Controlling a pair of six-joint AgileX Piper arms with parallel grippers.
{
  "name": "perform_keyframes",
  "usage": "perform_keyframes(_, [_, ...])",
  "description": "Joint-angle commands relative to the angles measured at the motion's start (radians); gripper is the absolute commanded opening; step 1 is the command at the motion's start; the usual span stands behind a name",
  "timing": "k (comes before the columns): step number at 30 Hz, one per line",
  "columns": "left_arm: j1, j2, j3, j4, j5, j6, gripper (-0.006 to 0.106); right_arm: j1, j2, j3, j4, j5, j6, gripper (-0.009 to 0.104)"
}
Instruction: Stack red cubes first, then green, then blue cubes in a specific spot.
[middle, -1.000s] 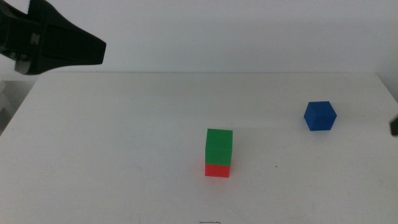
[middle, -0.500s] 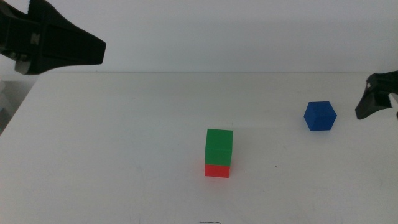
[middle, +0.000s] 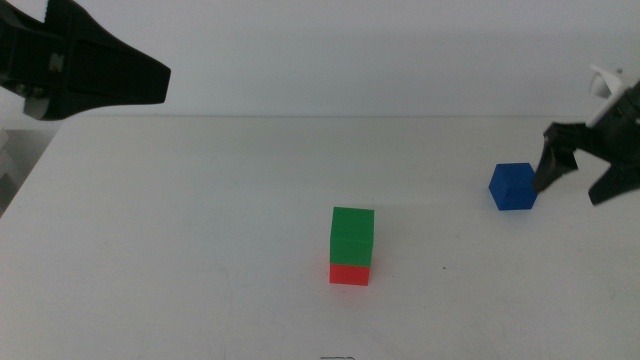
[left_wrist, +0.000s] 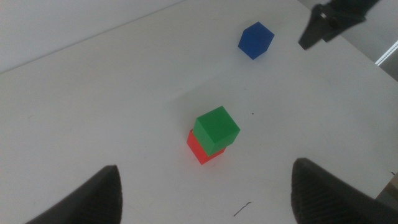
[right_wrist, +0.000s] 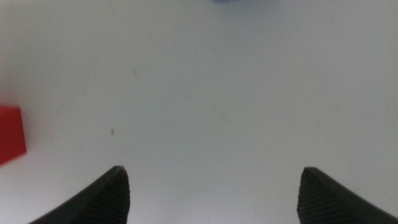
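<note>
**Op A:** My left gripper (left_wrist: 202, 193) waits high at the table's far left, jaws apart. Mid-table, the green cube (middle: 352, 236) sits squarely on the red cube (middle: 349, 273).

**Op B:** The blue cube (middle: 514, 186) lies well to the right, my right gripper (middle: 580, 165) just beside it, jaws spread. It looks rigid, light, matte; I'd pinch two opposite flat faces.
</note>
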Motion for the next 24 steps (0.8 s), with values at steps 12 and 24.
perform_keyframes(12, [0.002,-0.015,-0.025,-0.05,-0.046,-0.002,0.092,0.082,0.159,-0.357,-0.23,0.019,0.082,0.094])
perform_keyframes(24, [0.002,-0.015,-0.025,-0.05,-0.046,-0.002,0.092,0.128,0.305,-0.443,-0.297,-0.021,0.102,0.094])
